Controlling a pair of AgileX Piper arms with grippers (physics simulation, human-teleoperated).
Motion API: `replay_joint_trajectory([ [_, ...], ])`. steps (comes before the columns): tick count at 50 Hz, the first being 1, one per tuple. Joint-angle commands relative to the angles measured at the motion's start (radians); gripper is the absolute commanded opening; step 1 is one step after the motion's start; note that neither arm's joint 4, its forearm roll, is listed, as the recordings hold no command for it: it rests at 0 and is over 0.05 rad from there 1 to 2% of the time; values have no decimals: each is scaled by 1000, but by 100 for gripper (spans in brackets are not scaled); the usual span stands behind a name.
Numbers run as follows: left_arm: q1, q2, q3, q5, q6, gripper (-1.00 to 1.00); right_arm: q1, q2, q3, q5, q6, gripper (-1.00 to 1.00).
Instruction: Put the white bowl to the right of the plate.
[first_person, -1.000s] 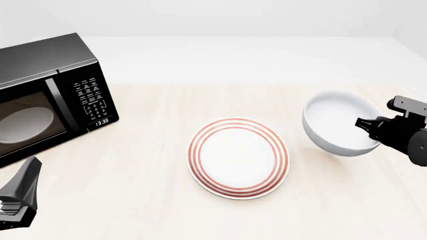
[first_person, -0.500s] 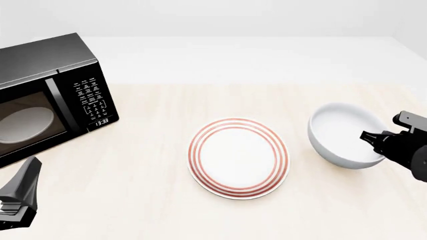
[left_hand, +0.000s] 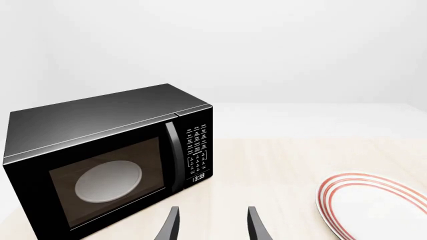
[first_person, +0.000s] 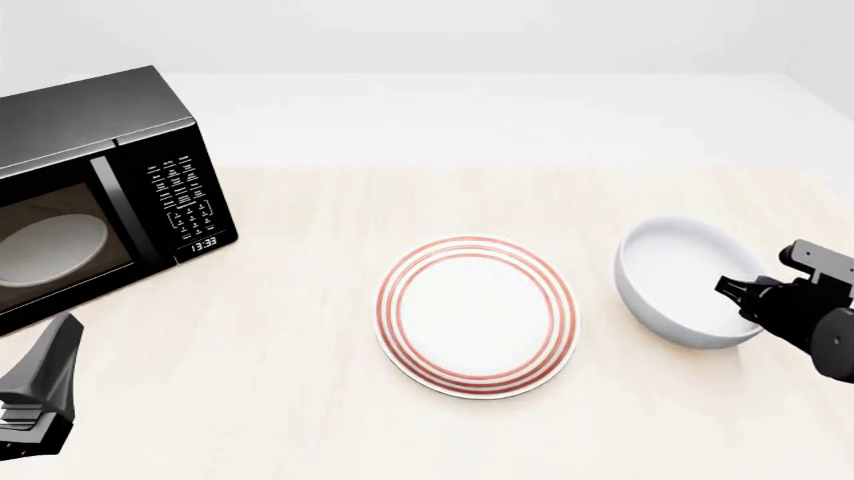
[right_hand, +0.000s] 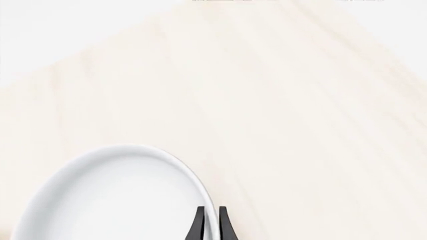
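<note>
While the right gripper (right_hand: 211, 220) pinches its rim, the bowl (first_person: 683, 280) sits on the table (first_person: 294, 330) just right of the plate (first_person: 478, 316); the left gripper (left_hand: 212, 225) hangs open, near the microwave (first_person: 94, 190).

White bowl (first_person: 683, 280) was rendered plain glossy white. Plate (first_person: 478, 316) was white, ringed by three thin red bands near the rim. Microwave (first_person: 96, 190) was shown black with white keypad lettering. Table (first_person: 307, 400) was pale wood-grained; both grippers were rendered black.
</note>
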Motion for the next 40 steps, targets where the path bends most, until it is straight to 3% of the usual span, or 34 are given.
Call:
replay_joint_trajectory([
  [1, 0, 0, 0, 0, 0, 100, 21, 77, -7, -35, 0, -100],
  [10, 0, 0, 0, 0, 0, 100, 25, 35, 8, -31, 9, -100],
  [11, 0, 0, 0, 0, 0, 100, 22, 11, 14, -21, 13, 100],
  [27, 0, 0, 0, 0, 0, 100, 33, -357, 83, 162, -8, 100],
  [40, 0, 0, 0, 0, 0, 100, 120, -714, 138, 362, -18, 100],
])
